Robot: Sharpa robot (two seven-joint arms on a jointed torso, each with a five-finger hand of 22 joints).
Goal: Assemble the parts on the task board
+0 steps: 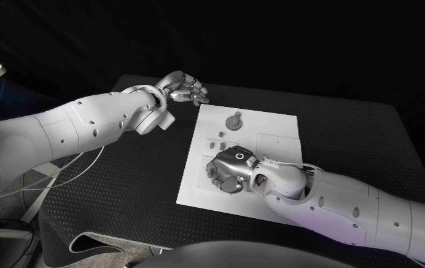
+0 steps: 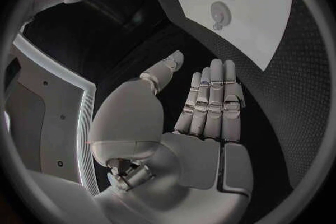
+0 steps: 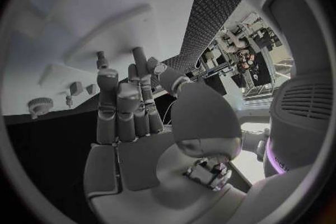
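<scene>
The right hand [image 1: 232, 168] hovers over the board [image 1: 266, 134], fingers curled on a part; it should descend squarely. The left hand [image 1: 182, 90] waits, fingers spread.

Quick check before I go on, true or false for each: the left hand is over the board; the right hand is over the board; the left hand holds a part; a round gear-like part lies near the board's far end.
1. The left hand is over the board. False: it is off the board's far left corner, above the black table.
2. The right hand is over the board. True.
3. The left hand holds a part. False: its fingers are straight and empty.
4. A round gear-like part lies near the board's far end. True.
</scene>
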